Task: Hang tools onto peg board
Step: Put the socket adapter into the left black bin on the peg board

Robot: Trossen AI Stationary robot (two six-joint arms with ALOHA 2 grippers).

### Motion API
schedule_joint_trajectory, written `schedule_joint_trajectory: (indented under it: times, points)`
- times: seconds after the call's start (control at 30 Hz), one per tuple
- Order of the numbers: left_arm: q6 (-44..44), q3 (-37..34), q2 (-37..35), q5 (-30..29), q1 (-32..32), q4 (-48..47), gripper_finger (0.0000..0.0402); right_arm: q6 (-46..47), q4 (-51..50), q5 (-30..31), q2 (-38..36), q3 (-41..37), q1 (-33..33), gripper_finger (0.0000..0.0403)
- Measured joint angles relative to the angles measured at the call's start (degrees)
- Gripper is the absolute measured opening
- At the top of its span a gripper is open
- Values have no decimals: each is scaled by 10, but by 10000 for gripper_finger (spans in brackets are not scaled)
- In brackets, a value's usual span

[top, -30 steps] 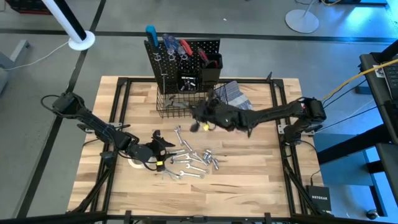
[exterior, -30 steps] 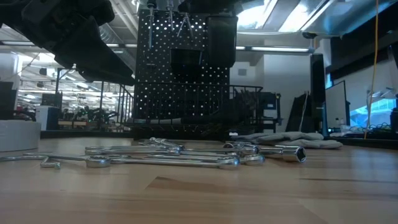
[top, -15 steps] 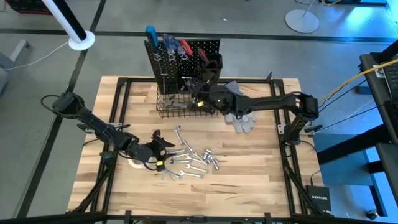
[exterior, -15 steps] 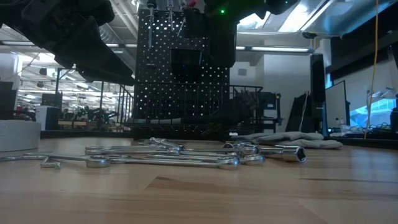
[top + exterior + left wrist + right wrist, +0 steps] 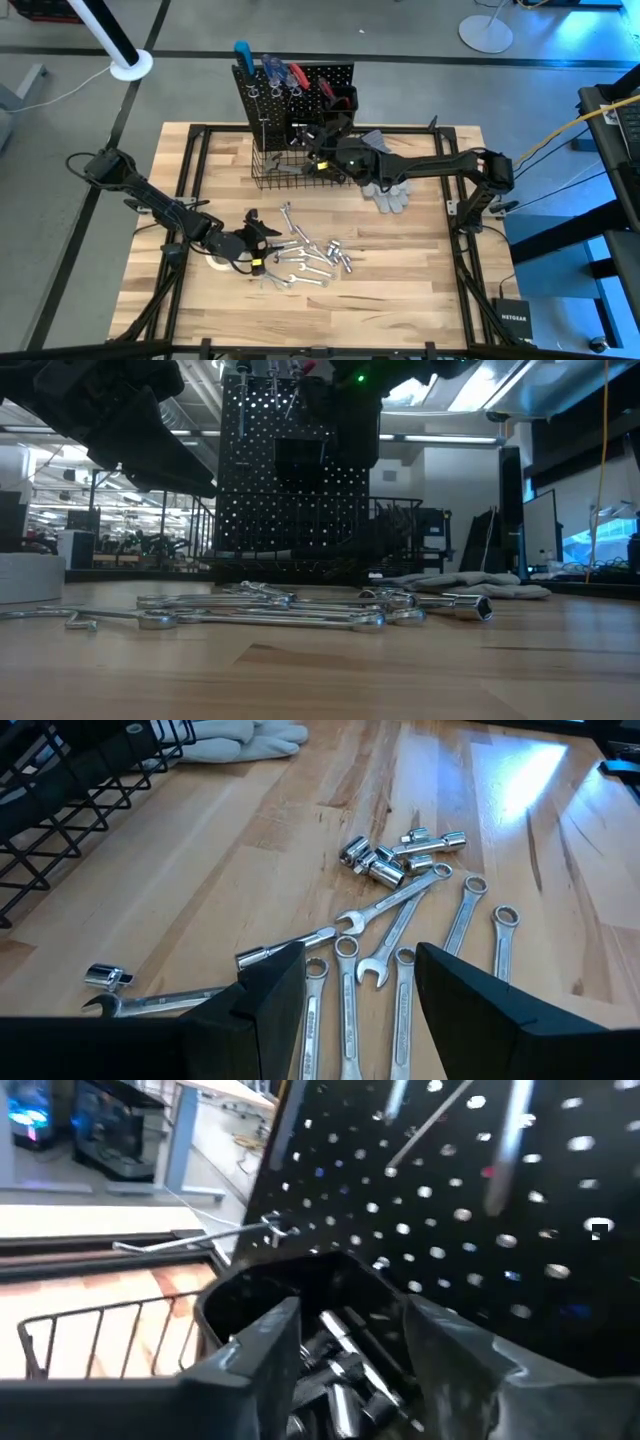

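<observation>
The right gripper [image 5: 322,140] is up at the peg board [image 5: 300,85], which stands at the far side of the wooden bench [image 5: 420,270]. It hangs right over a black box bin [image 5: 300,1295] fixed to the board. Its jaws are spread apart and hold nothing. Down in the bin, between the jaws, lie some silver metal pieces [image 5: 345,1365]. Silver hooks [image 5: 200,1240] stick out of the board beside the bin. A wire basket [image 5: 275,170] sits at the foot of the board.

Some tools hang on the top of the board: screwdrivers and pliers with blue and red handles [image 5: 275,70].

The left gripper [image 5: 255,240] waits low over the bench, near the front. Its jaws are spread too, and empty. Just ahead of them lies a heap of silver wrenches [image 5: 400,935] and small sockets [image 5: 380,865], spread flat on the wood. A white tape roll [image 5: 218,262] lies by this gripper.

A pair of grey gloves [image 5: 385,185] lies on the bench under the right arm, beside the basket.
</observation>
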Motion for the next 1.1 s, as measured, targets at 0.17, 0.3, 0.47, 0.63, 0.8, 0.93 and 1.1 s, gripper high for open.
schedule_joint_trajectory:
  times: [0.17, 0.3, 0.47, 0.63, 0.8, 0.93, 1.1]
  points:
    - [-6, 0, 0, 0, 0, 0, 182, 0, -85, 2, -48, 0, 50, 189]
    - [-9, 0, 0, 0, 0, -1, 182, 2, -214, -11, -95, 0, 110, 188]
    - [-11, 0, 0, 0, 0, 1, 182, 71, -371, -44, -130, 0, 172, 188]
    - [-13, 0, 0, 0, 0, 1, 182, 160, -461, -138, -130, -10, 214, 188]
    - [-13, 0, 0, 0, 0, 1, 182, 219, -454, -182, -128, -72, 244, 188]
    - [-13, 0, 0, 0, 0, 3, 182, 272, -437, -179, -128, -135, 257, 188]
    - [-13, 0, 0, 0, 0, 5, 182, 333, -334, -219, -128, -227, 258, 188]
